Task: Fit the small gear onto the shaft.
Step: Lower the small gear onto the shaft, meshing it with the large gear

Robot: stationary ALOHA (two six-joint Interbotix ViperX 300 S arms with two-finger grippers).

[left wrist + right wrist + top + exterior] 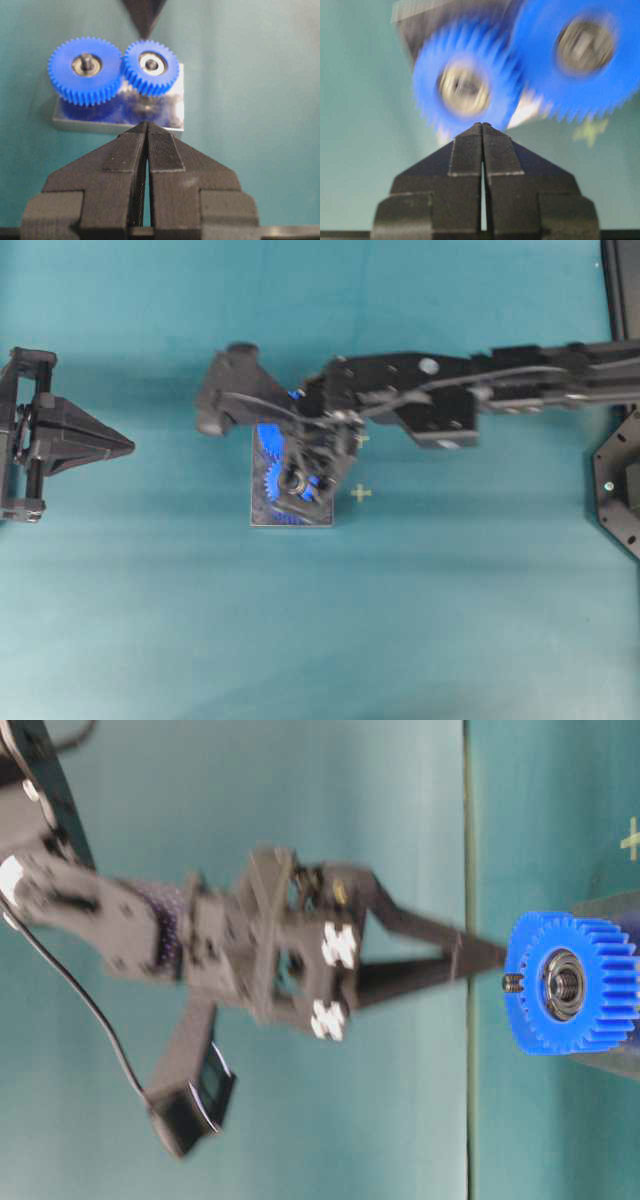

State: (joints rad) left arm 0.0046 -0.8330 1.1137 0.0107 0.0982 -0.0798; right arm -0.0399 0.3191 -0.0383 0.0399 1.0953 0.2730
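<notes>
The small gear (151, 67) lies flat on the dark grey plate (120, 112), its teeth meshed with the larger blue gear (86, 70). Its silvery centre shows a dark spot; the shaft itself I cannot make out. In the right wrist view the small gear (462, 87) is blurred, just beyond my right gripper (482, 125), which is shut with nothing in it. From overhead that gripper (295, 480) hangs over the plate (290, 518). My left gripper (146, 125) is shut and empty, well back from the plate at the table's left (130, 445).
The larger gear (580, 50) has its own pin standing through it. Yellow cross marks (361, 493) lie on the teal table right of the plate. A black frame (620, 480) stands at the right edge. The right arm (440, 400) spans the table's right half.
</notes>
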